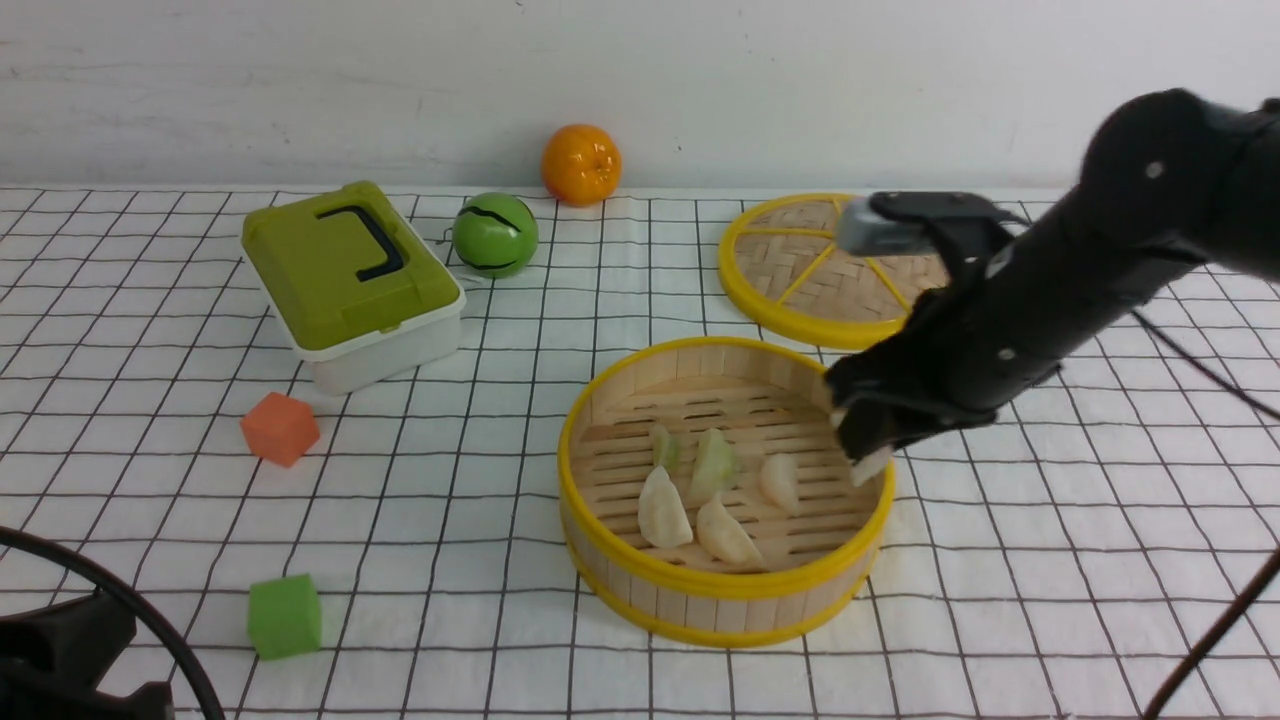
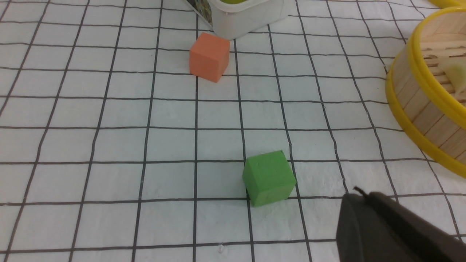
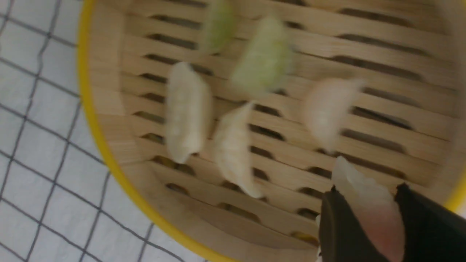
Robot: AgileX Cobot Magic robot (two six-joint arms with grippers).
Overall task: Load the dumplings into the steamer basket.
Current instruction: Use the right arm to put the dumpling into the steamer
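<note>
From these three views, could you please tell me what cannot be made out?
- Left gripper: left wrist view shows only a dark corner cut by the edge; front view shows only part of it.
- Dumpling in the right gripper: its lower end is hidden between the fingers; front view shows only a pale tip.
- Five dumplings in the basket: right wrist view blurs their pleats.
- Green box: lid hides its contents.

Gridded tablecloth [image 1: 150,480] carries steamer basket [image 1: 640,575], lid [image 1: 790,300], box [image 1: 350,285], cubes [image 1: 281,428], balls [image 1: 495,235].
</note>
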